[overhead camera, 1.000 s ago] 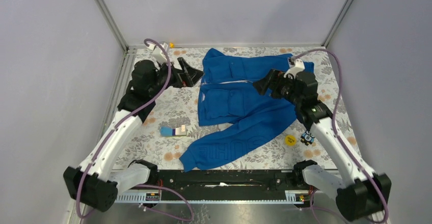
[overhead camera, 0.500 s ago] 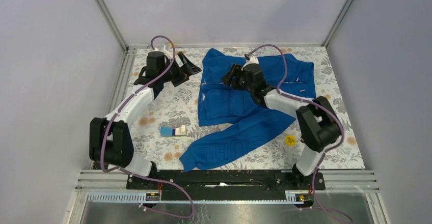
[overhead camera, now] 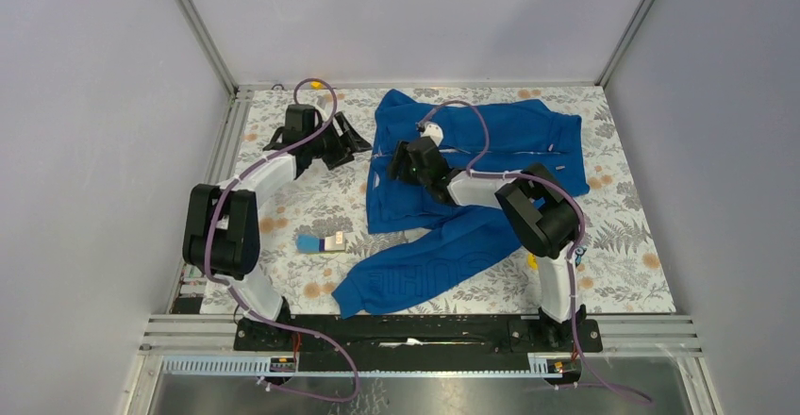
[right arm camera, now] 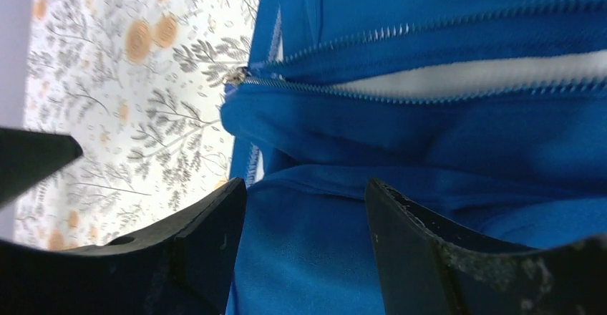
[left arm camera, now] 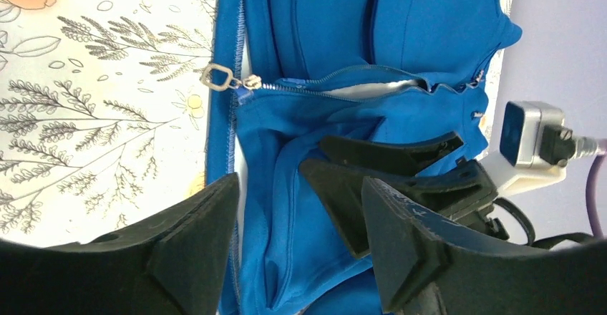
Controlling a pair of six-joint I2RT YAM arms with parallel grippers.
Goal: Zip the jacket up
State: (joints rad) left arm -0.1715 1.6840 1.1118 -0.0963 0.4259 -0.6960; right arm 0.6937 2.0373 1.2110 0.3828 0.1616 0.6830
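Note:
The royal-blue jacket lies spread on the floral table, its hem end to the left. Its front zipper is open, with white lining showing between the two rows of teeth. The silver slider and pull sit at the hem end; they also show in the right wrist view. My left gripper is open and empty just left of the hem, its jaws over the jacket's edge. My right gripper is open and empty over the lower front panel, just below the zipper's start.
A small blue, white and purple block lies on the cloth left of the sleeve. A yellow disc peeks out behind the right arm. The right gripper's black fingers show close in the left wrist view. Grey walls enclose the table.
The right gripper has moved left across the jacket from its right side to the hem end of the zipper. The left arm has stretched forward, its gripper staying beside the jacket's left edge.

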